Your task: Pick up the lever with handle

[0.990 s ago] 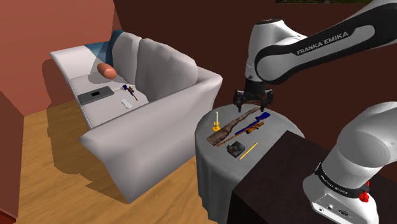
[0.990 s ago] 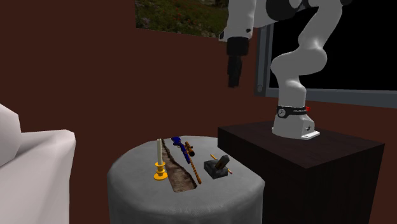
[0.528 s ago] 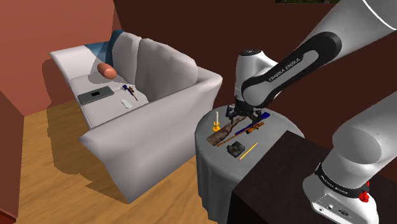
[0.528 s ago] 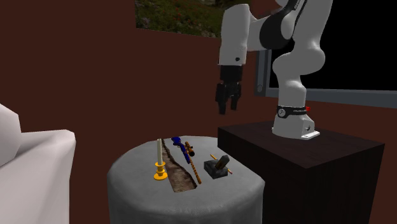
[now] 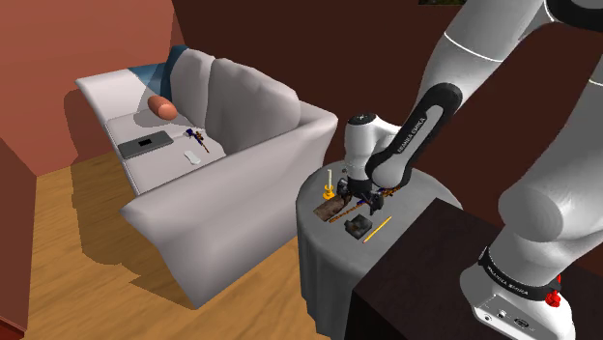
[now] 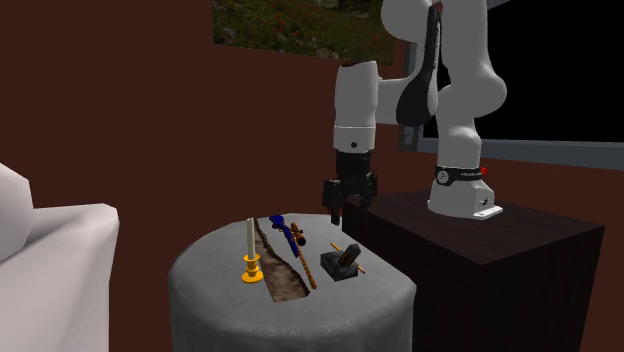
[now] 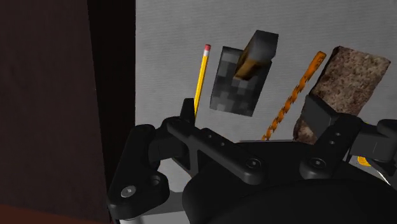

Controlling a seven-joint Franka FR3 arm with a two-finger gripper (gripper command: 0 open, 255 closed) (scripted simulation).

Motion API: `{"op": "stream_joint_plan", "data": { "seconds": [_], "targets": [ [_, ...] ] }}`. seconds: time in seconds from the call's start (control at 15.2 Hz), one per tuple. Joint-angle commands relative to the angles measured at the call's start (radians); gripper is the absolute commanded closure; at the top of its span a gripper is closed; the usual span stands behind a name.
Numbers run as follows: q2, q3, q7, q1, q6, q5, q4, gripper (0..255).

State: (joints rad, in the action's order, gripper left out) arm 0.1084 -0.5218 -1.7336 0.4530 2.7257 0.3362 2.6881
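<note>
The black two-finger gripper (image 7: pixel 252 118), fingers spread, hangs over the grey round table (image 7: pixel 165 38). The dark grey block lever with brown handle (image 7: pixel 244 79) lies just ahead, centred between the fingers, its long axis pointing away.

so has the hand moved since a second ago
Yes: in the second exterior view the hand has come down toward the round table, now close above its top.

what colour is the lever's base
The lever base is mottled dark grey, best seen in the wrist view.
</note>
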Motion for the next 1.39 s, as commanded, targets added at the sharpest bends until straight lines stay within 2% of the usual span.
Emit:
{"op": "stream_joint_plan", "data": {
  "seconds": [0.0,0.07,0.59,0.73,0.79,1.32],
  "targets": [
    [0.119,0.067,-0.203,-0.029,0.032,0.166,-0.052,0],
    [0.168,0.115,-0.278,-0.065,0.047,0.217,-0.076,0],
    [0.311,0.26,-0.422,-0.177,0.126,0.383,-0.133,0],
    [0.311,0.261,-0.422,-0.178,0.126,0.382,-0.133,0],
    [0.312,0.262,-0.423,-0.179,0.127,0.384,-0.133,255],
    [0.311,0.261,-0.421,-0.177,0.126,0.382,-0.133,255]
  ]
}}
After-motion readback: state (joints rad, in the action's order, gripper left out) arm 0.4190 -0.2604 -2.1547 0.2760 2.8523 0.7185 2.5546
